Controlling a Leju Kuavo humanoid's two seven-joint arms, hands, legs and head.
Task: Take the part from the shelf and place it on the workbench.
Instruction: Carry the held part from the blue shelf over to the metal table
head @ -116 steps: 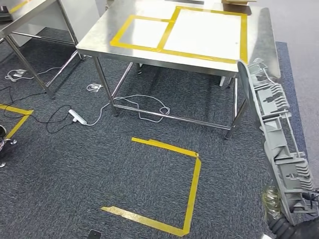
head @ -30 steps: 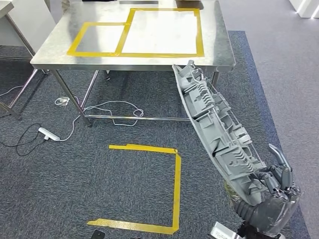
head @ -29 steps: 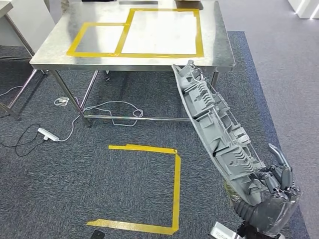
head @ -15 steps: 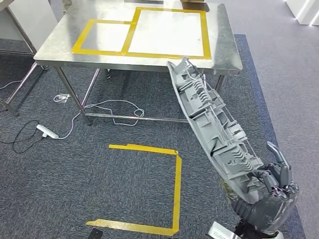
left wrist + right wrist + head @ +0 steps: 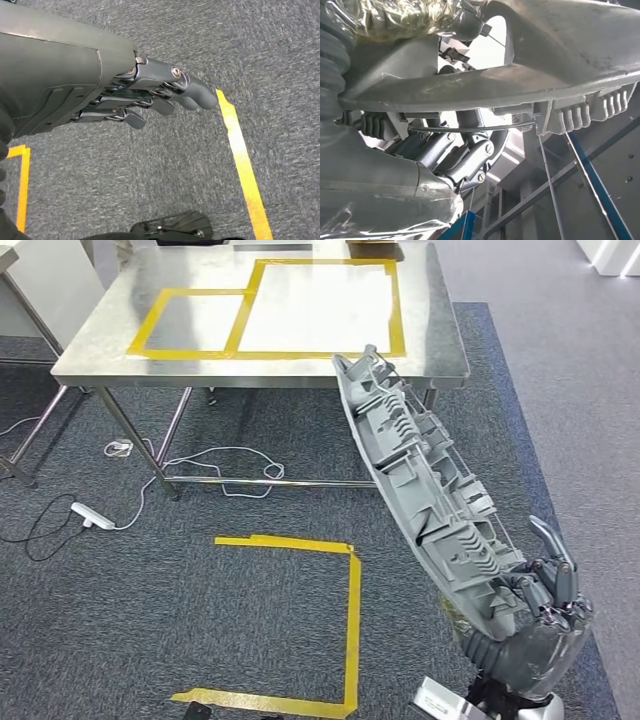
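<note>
The steel bench [image 5: 90, 355] is standing ahead; the long grey part [image 5: 423, 480] is tilting up toward its front edge, right hand [image 5: 540, 625] fingers [image 5: 555, 570] gripping its lower end; left hand [image 5: 113, 95] is hanging, fingers outstretched, holding nothing

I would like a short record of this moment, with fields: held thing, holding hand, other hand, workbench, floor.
held thing: long grey plastic part, ribbed side up, tilted, its far end near the workbench edge
holding hand: right robot hand grips the part's lower end
other hand: left robot hand holds nothing, fingers straight, above the carpet
workbench: steel table with two yellow tape rectangles on top; part not yet on it
floor: grey carpet, yellow tape marking, white power strip with cables
</note>
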